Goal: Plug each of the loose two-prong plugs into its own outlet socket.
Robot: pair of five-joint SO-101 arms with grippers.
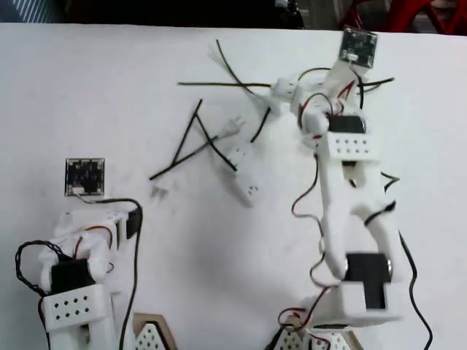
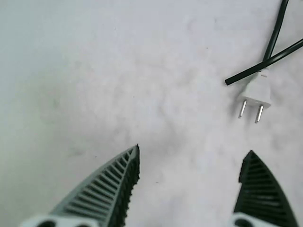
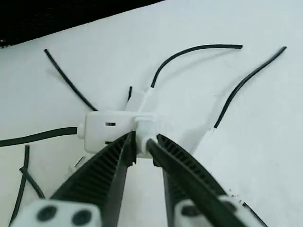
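Right claw (image 3: 141, 140) clamping plug (image 3: 147, 119), left claw (image 2: 192, 152) agape

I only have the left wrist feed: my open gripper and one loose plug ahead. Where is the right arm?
Observer: The right gripper is shut on a white plug at a socket block, toward the table's far edge.
Operator: Is there a socket block nearer my plug?
Observer: Yes. A second white block lies mid-table, to the right of your loose plug.
Operator: Any more loose plugs?
Observer: A third plug lies just beyond that second block, prongs bare.
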